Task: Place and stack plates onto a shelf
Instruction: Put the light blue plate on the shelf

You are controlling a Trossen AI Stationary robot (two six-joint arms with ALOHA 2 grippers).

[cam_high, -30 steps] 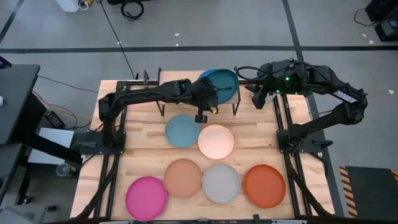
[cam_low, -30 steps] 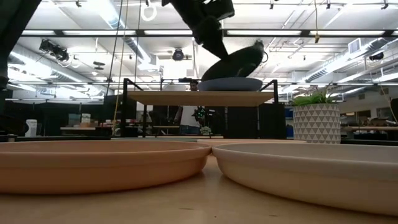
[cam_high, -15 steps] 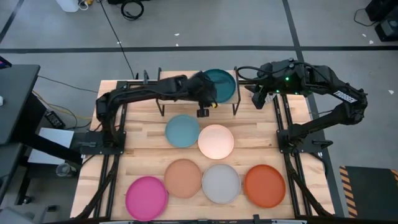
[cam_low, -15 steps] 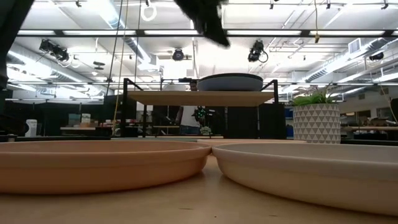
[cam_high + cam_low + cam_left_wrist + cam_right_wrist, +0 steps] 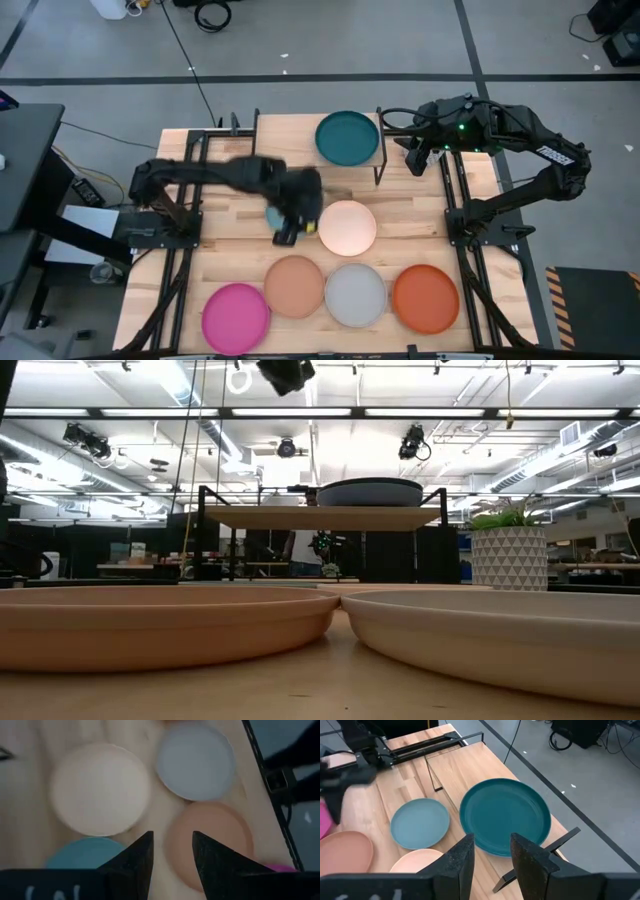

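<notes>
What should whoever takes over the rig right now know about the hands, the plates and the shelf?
Left hand: open, empty, above the light blue plate beside the cream-white plate.
Right hand: open, empty, waiting off the shelf's right end.
Done: the dark teal plate lies flat on the shelf, right side. The low view suggests another plate beneath it, but I cannot confirm.
Left: six plates on the table: light blue and cream-white in the middle row; magenta pink plate, peach-tan plate, grey plate and orange plate in the front row.
</notes>
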